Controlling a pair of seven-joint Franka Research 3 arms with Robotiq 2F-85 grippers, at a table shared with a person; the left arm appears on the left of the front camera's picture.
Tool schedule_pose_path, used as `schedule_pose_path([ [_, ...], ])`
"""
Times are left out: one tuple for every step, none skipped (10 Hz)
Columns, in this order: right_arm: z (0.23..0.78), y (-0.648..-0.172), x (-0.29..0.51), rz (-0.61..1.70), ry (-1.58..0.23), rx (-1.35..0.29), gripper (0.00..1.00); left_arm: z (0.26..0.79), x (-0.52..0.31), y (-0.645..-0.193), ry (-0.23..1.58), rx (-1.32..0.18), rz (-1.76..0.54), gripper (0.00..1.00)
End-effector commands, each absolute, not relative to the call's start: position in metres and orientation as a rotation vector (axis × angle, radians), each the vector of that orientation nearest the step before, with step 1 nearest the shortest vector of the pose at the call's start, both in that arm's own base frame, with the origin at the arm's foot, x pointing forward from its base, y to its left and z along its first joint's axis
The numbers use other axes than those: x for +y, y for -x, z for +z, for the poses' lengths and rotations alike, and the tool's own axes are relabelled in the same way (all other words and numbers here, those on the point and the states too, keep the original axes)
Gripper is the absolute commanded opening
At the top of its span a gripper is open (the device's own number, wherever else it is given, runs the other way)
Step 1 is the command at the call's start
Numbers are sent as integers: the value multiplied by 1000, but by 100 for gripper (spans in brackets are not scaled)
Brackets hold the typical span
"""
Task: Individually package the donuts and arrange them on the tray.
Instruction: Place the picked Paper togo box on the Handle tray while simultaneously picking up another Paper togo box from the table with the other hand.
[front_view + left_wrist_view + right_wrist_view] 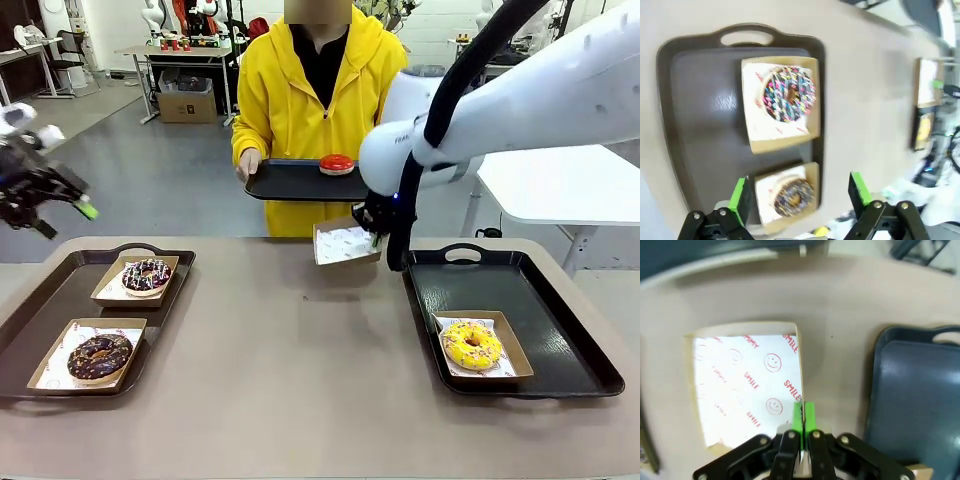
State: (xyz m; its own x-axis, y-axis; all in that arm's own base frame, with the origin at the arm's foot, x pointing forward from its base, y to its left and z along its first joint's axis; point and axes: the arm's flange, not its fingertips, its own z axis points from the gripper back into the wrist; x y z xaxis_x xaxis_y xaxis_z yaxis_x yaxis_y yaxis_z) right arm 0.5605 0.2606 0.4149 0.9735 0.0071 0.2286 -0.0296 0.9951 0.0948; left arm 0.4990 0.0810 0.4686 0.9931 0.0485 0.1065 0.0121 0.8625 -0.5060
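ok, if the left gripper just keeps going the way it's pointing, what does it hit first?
Probably the sprinkled chocolate donut in its paper tray, which lies between the open left gripper fingers in the wrist view. The gripper looks well above the table, so depth is uncertain.

My front camera sits on the robot's side, looking across the table (300,400) at the person. My left wrist camera looks down at a slant from high above the left tray (700,125), also at the front view's left. My right wrist camera hangs close over an empty paper box (747,385).
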Motion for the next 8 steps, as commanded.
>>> schedule_pose_path([
  [435, -566, 261, 8, -117, -204, 0, 474, 130, -462, 746, -121, 48, 100],
  [449, -568, 267, 9, -120, -184, 0, 478, 159, -450, 885, -130, 85, 100],
  [465, -569, 275, 5, -99, -159, 0, 479, 198, -434, 1059, -127, 115, 100],
  [473, -569, 280, -2, -76, -147, 0, 478, 221, -424, 1154, -131, 115, 100],
  [478, -570, 285, -11, -60, -139, 0, 472, 245, -416, 1230, -142, 135, 100],
  [480, -572, 285, -21, -56, -129, 0, 463, 261, -412, 1284, -142, 153, 100],
  [480, -574, 284, -36, -59, -125, 0, 455, 271, -412, 1308, -110, 174, 100],
  [478, -576, 282, -43, -60, -117, 0, 450, 275, -414, 1299, -82, 185, 100],
])
